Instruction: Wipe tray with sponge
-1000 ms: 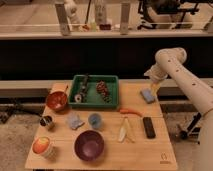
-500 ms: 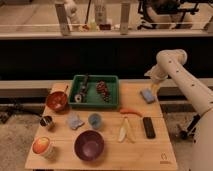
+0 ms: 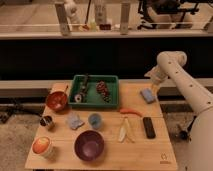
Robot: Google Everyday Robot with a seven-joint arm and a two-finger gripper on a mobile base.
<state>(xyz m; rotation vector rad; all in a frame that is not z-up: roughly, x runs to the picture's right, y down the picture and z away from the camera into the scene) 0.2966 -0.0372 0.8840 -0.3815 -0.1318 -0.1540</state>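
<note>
Set against the earlier frames, almost nothing is changing. The white arm (image 3: pixel 175 67) is keeping the same bent pose over the right side of the table (image 3: pixel 115 159). The gripper (image 3: pixel 151 87) is still hanging at the far edge of the sponge (image 3: pixel 147 95). Its jaws are standing apart and are holding nothing. Whether they are touching the sponge cannot be told. The sponge is lying flat on the table in the same spot as before, just right of the tray (image 3: pixel 94 78) and apart from it. The tray is sitting at the table's far edge, near the middle.

Inside the tray two things are lying: one dark metal piece (image 3: pixel 80 93) on the left and one brown cluster (image 3: pixel 102 90) on the right.

Around it, one of each is resting on the table:
- a red bowl (image 3: pixel 56 100) to the tray's left
- a small can (image 3: pixel 46 121)
- a pale cloth (image 3: pixel 75 121)
- a blue cup (image 3: pixel 95 120)
- a purple bowl (image 3: pixel 89 145)
- an orange-and-white item (image 3: pixel 42 146) at the near left corner
- a red chili (image 3: pixel 130 112)
- a pale peel (image 3: pixel 124 131)
- a black slab (image 3: pixel 148 127)
</note>
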